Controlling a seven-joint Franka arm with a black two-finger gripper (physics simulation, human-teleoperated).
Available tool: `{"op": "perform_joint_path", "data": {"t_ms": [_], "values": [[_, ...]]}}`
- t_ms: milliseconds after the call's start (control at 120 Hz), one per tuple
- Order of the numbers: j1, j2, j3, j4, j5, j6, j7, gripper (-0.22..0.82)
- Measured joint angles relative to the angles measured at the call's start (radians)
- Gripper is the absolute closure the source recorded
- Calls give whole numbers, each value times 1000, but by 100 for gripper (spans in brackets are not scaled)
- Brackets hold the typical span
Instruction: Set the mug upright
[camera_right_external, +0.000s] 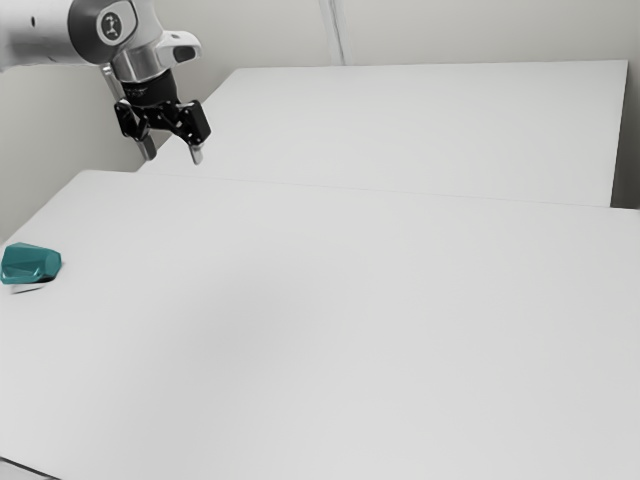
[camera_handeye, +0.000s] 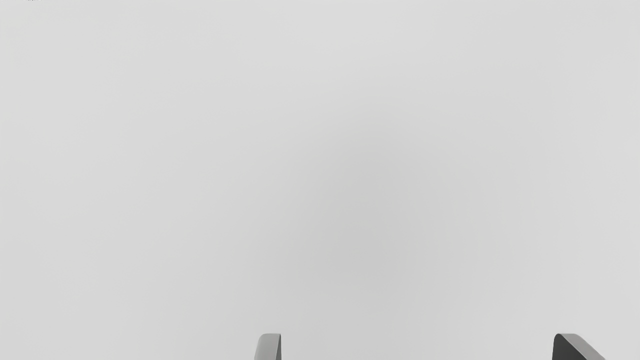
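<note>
Nearest in the exterior view, a thin dark line (camera_right_external: 30, 469) crosses the corner on the exterior view's left, on the near side of the mug. The mug (camera_right_external: 30, 263) is teal and faceted, and it looks to be lying on its side on the white table (camera_right_external: 330, 320), close to the exterior view's left edge. A narrow pale strip with a dark rim (camera_right_external: 28, 288) lies just beside it, on the near side.

Beyond the mug and toward the exterior view's right, the gripper (camera_right_external: 172, 155) hangs above the level of the mug, well apart from it. Its fingers are spread open, with nothing between them. Farther from the mug than the table's far edge is a second broad white surface (camera_right_external: 420, 125), and behind that a pale wall (camera_right_external: 480, 30) with an upright seam (camera_right_external: 333, 30).

The wrist view adds a close look at the fingers (camera_handeye: 268, 347), wide apart over a pale surface, and a soft, blurred shadow (camera_handeye: 370, 240) on that surface ahead of them.
</note>
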Motion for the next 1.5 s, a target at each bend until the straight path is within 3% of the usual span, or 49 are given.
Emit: {"op": "perform_joint_path", "data": {"t_ms": [225, 492, 683, 800, 1142, 1500], "values": [[32, -10, -1, 0, -5, -4, 23, 1], [203, -14, 0, -1, -10, -19, 59, 1], [246, 13, 90, 10, -19, -30, 81, 1], [322, 29, 105, 17, -31, -28, 111, 1], [629, 195, 102, 98, -168, 41, 297, 1], [854, 380, 65, 151, -402, 187, 604, 1]]}}
